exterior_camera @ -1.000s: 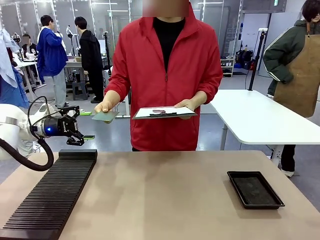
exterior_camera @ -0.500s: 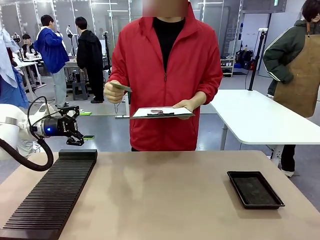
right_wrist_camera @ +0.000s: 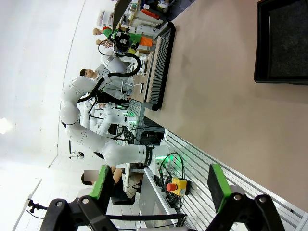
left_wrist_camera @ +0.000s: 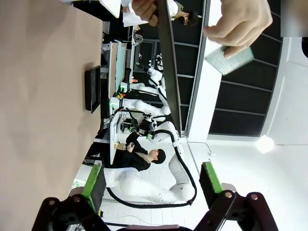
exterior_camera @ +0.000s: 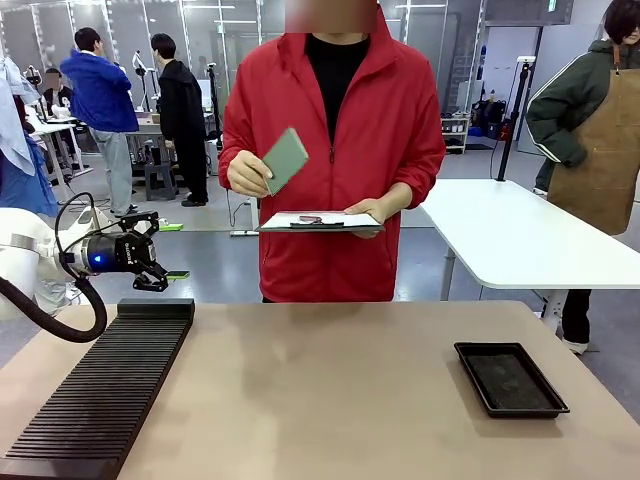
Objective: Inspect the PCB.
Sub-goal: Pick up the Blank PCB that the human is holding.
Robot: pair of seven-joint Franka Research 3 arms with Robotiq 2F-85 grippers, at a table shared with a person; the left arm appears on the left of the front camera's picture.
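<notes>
The left arm's fingers (left_wrist_camera: 94, 180) stand wide apart with nothing between them, and the right arm's fingers (right_wrist_camera: 216, 182) are just as wide and empty. The left pair is held high above the left side of the bench (exterior_camera: 330, 380), over the black ribbed rack (exterior_camera: 100, 390) that lies along the left edge. The right pair points nearly level, high above the bench, with the black tray (right_wrist_camera: 284, 41) near the right edge.

The PCB (exterior_camera: 285, 160) is off the bench altogether. The person at the far edge holds it up, tilted, at chest height in one hand (exterior_camera: 245, 175), pinched at its lower end. The other hand steadies a flat board with a white sheet (exterior_camera: 320, 222).

The PCB looks thin, light and stiff, so it should need little force. Too hard a squeeze or a twist could flex or scratch it. The free upper end looks the best place to pinch, pads flat on both faces, clear of the person's hand.
</notes>
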